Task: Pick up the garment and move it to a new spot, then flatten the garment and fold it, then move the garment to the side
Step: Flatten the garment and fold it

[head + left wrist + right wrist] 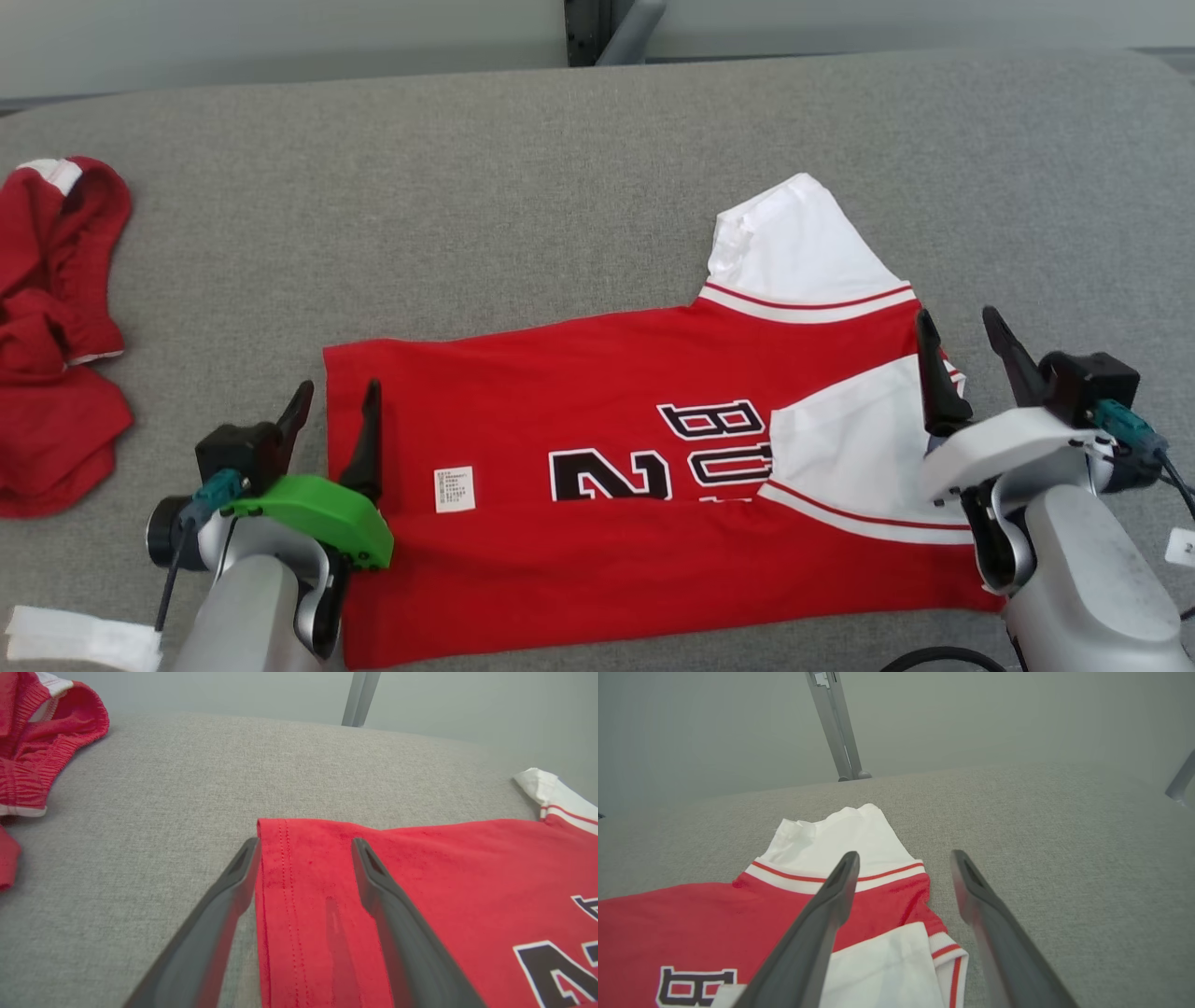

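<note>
Fabric, grey and woven, covers the counter [560, 168], and the red shirt [579, 392] lies flat across its near half, closer to the right side. The shirt is folded along its length, with the hem toward the robot's left and the shoulders toward its right. Black and white lettering and a number show on the red cloth. One white sleeve [794, 243] sticks out toward the far side of the counter; the other sleeve [850, 448] is folded in over the chest.

A second red garment [56, 336] sits crumpled at the far left of the counter, well apart from the shirt.

The left hand [340, 385] is spread wide at the hem's far corner. In the left wrist view, this hand [304, 842] straddles the hem edge: one finger over bare counter, the other over red cloth. It holds nothing.

The right hand [957, 315] is also spread wide and empty, at the shoulder end. In the right wrist view, this hand [904, 854] has one finger above the shirt's shoulder and the other above bare counter just beside the cloth.

A small white label [455, 489] lies on the shirt near the left hand.
</note>
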You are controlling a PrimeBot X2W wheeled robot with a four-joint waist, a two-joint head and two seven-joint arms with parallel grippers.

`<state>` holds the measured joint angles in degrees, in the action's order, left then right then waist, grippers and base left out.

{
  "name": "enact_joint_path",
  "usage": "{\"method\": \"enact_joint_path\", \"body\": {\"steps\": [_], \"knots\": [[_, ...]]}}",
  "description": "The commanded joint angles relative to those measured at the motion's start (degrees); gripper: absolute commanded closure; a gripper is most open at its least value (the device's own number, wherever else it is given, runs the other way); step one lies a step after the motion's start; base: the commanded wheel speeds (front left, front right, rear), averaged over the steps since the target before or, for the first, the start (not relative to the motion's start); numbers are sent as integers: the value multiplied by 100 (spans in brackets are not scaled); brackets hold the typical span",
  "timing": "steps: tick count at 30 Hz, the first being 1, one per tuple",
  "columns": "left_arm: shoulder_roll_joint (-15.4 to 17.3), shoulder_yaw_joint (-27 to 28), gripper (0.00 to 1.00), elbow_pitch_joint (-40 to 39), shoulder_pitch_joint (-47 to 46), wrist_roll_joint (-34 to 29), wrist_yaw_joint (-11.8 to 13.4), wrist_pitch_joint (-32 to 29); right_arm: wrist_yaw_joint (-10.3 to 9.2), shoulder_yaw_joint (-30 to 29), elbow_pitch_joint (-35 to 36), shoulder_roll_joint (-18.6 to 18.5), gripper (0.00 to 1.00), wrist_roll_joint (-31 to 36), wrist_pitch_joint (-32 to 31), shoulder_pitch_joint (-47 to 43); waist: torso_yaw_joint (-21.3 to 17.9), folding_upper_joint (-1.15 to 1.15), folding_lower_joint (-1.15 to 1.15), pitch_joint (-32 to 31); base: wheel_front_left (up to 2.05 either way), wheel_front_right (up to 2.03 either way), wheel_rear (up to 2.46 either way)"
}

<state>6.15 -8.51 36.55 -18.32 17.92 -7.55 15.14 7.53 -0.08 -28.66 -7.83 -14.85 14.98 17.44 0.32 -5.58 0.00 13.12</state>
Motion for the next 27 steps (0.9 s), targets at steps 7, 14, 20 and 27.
{"method": "enact_joint_path", "body": {"steps": [7,14,20,27], "knots": [[226,-216,0,769,-941,239,8,-3,-9,425,-250,-49,0,-34,6,789,-176,-1,0,743,0,0,0],[257,-268,0,1007,-1233,367,9,-3,-9,867,-571,-218,0,-141,6,1390,-148,-1,0,924,0,0,0],[212,-409,100,815,-1282,410,8,-5,-9,1669,-1314,-591,0,-364,-161,2183,6,-1,0,1038,0,0,0],[140,-657,100,449,-1383,404,9,-2,-9,2619,-2158,-963,0,-1211,-1299,3323,291,-1,0,1227,0,0,0]]}}
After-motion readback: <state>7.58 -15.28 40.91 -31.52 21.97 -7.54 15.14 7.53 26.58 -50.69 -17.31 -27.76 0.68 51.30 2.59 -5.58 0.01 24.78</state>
